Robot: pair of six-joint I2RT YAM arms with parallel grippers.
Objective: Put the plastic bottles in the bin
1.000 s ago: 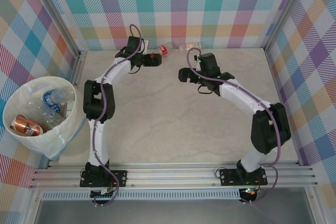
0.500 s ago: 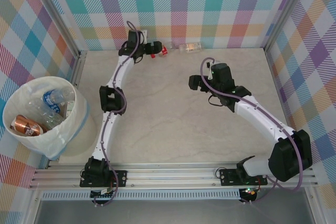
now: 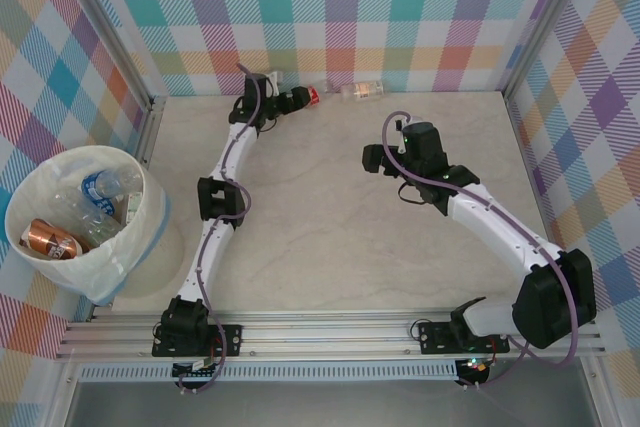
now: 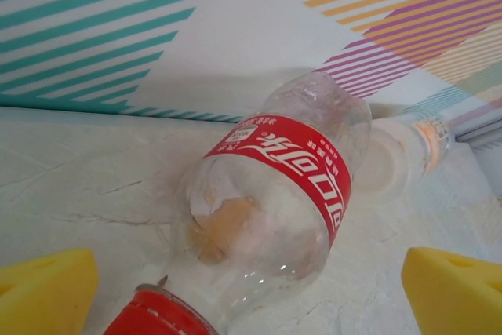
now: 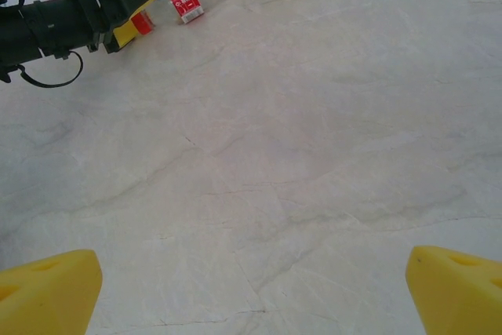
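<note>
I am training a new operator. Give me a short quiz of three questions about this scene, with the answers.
1. True or false: the left gripper is shut on the red-label bottle.
2. Where does the red-label bottle lie? A: in the bin. B: on the table by the back wall. C: at the table's near edge.
3. Fill in: the bin stands on the ____ arm's side.

Key: 1 false, it is open, with its fingers either side of the bottle's cap end; 2 B; 3 left.
</note>
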